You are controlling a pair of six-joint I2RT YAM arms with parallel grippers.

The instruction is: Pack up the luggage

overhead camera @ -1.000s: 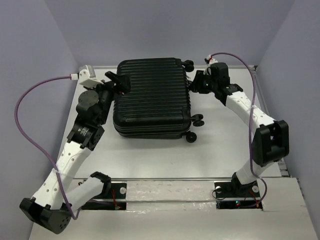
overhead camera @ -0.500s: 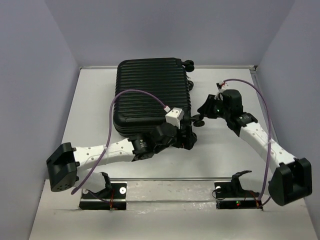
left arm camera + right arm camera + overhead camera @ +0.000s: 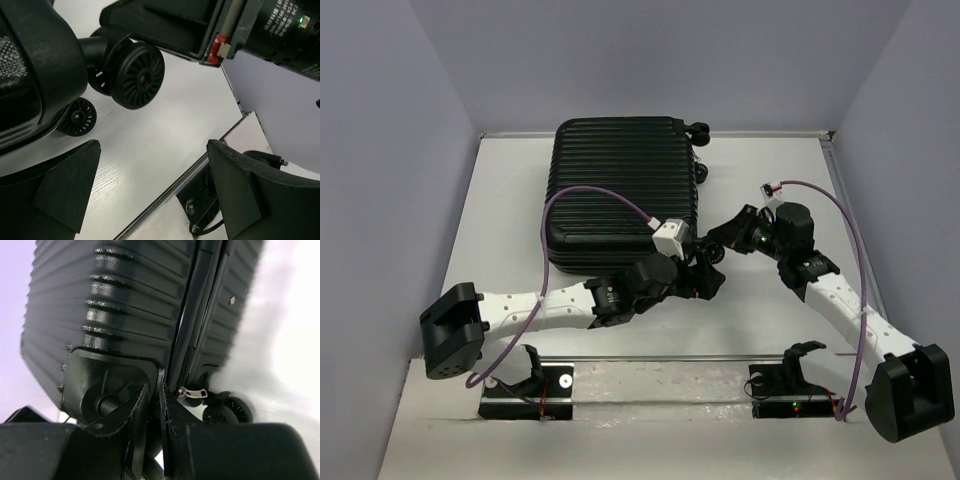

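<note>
The luggage (image 3: 620, 190), a black ribbed hard-shell suitcase, lies flat and closed on the white table (image 3: 780, 180), with its wheels on the right side. My left gripper (image 3: 706, 281) sits by its near right corner, open and empty; in the left wrist view (image 3: 150, 190) its fingers stand wide apart over bare table below two wheels (image 3: 137, 75). My right gripper (image 3: 722, 243) is at that same corner. In the right wrist view (image 3: 155, 400) its fingers are nearly together against the zipper seam, beside a wheel housing (image 3: 107, 385). A metal zipper pull (image 3: 192, 391) lies just right of them.
Purple walls close in the table on three sides. A metal rail (image 3: 660, 357) runs along the near edge, with both arm bases (image 3: 790, 385) on its near side. Two more wheels (image 3: 698, 128) stick out at the suitcase's far right corner.
My left arm has swung from the suitcase's left side round to its near right corner. My right gripper has come from the far right side down to that corner.
</note>
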